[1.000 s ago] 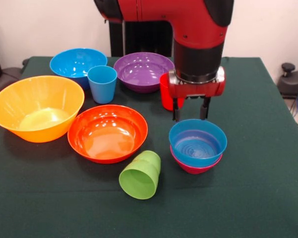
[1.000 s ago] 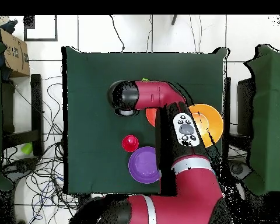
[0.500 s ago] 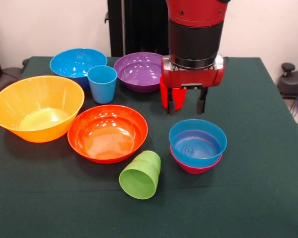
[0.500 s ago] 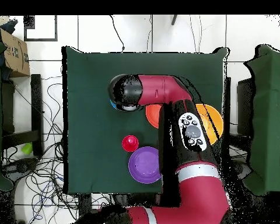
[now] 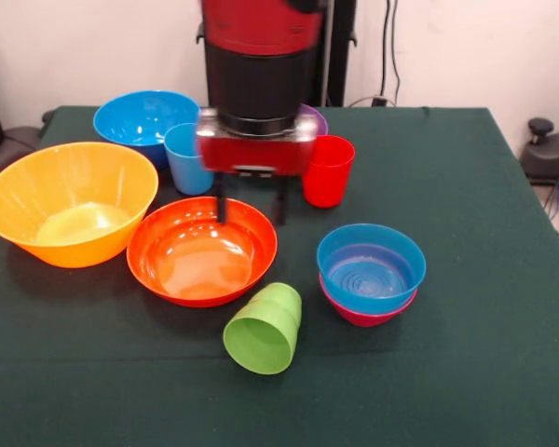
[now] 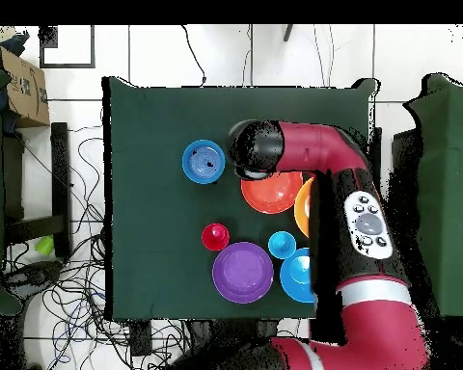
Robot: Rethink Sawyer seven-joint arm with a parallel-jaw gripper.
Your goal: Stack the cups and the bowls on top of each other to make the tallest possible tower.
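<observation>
over the red-orange bowl: gripper (image 5: 250,207) now hangs at its near rim, having swung across from beside the small blue bowl (image 5: 371,262)
gripper state: fingers spread, holding nothing
tower so far: small blue bowl nested in the magenta bowl (image 5: 363,313) — only two pieces
meaning: likely heading for the yellow-orange bowl next, though that is a guess
nearby: green cup (image 5: 264,329) on its side; red cup (image 5: 328,170), light blue cup (image 5: 184,158), yellow-orange bowl (image 5: 70,202)
in the way: arm hides the purple bowl (image 6: 243,272) from the front — cups stand close behind
</observation>
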